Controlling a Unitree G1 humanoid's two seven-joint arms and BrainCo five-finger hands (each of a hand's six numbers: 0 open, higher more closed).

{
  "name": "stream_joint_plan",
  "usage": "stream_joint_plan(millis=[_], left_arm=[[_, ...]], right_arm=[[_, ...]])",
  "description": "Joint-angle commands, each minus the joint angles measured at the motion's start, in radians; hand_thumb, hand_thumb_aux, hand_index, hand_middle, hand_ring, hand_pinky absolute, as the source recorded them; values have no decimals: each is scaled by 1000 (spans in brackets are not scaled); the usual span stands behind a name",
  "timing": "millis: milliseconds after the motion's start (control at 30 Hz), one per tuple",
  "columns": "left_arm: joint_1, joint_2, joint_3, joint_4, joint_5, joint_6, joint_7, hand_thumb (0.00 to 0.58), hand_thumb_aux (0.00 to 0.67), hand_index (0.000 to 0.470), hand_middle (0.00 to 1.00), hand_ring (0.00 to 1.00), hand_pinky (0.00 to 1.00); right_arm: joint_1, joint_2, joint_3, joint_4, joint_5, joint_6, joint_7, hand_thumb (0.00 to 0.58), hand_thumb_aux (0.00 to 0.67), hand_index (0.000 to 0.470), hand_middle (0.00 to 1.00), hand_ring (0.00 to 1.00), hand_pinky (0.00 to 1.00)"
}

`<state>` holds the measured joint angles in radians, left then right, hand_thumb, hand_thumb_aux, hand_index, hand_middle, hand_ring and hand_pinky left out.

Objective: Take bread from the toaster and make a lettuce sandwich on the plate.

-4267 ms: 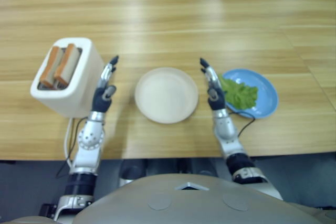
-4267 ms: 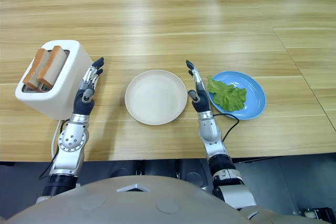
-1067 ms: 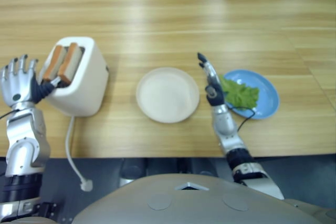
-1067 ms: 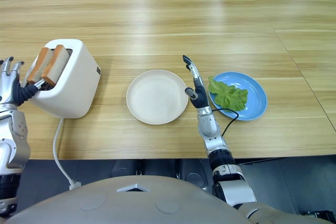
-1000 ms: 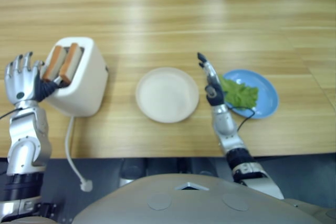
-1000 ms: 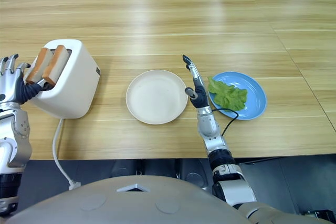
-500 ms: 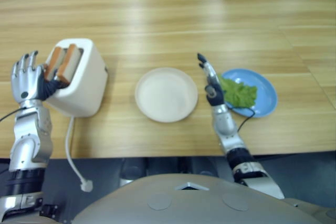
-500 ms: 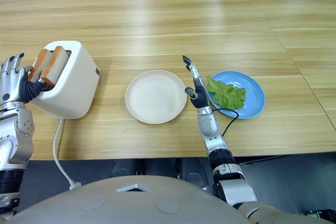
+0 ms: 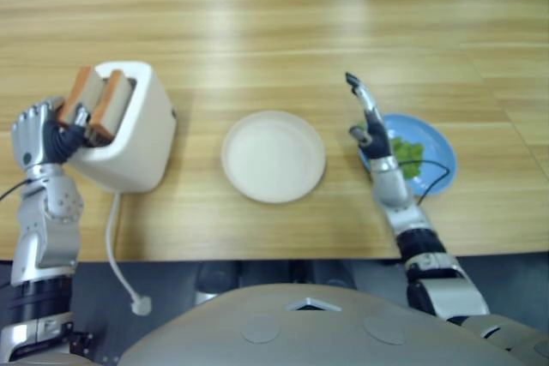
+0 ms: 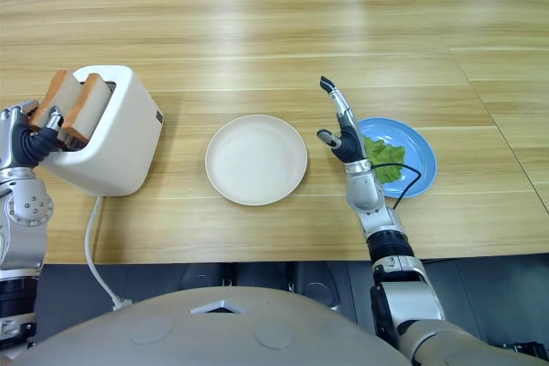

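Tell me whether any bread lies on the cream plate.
No: the cream plate is bare, and both bread slices stand in the toaster.

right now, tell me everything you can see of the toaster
The toaster is a cream-white, rounded box, plastic by its look, sitting slightly turned on the wooden table at the robot's left. Two browned bread slices stand up out of its top slots. The left hand curls around the outer slice. A white cord runs from its base over the table's front edge.
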<state>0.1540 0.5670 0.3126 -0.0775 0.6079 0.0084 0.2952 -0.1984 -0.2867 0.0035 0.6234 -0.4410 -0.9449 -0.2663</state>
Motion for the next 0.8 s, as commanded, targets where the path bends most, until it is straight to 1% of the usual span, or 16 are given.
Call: stream_joint_plan(millis=[33,100,167,333,467,600,800], left_arm=[[17,-23,-9,-49,0,1,-4,580,670,460,1000,1000,1000],[29,-32,-4,-75,10,14,-1,580,670,460,1000,1000,1000],[39,-42,3,-100,20,26,7,580,670,460,1000,1000,1000],[42,-53,36,-181,52,57,29,580,670,460,1000,1000,1000],[21,-64,47,-263,90,73,46,580,670,460,1000,1000,1000],[-2,-73,55,-320,122,84,54,580,670,460,1000,1000,1000],[-33,-77,60,-388,126,62,49,580,670,460,1000,1000,1000]], right_arm=[[-24,-114,-4,26,-136,158,-71,0,0,0,0,0,0],[-49,-191,0,44,-190,232,-99,0,0,0,0,0,0],[-58,-263,11,39,-246,280,-141,0,0,0,0,0,0],[-67,-405,89,67,-396,356,-257,0,0,0,0,0,0],[-109,-490,140,210,-437,386,-349,0,0,0,0,0,0],[-143,-522,224,312,-483,395,-412,0,0,0,0,0,0],[-195,-505,357,483,-540,461,-455,0,0,0,0,0,0]])
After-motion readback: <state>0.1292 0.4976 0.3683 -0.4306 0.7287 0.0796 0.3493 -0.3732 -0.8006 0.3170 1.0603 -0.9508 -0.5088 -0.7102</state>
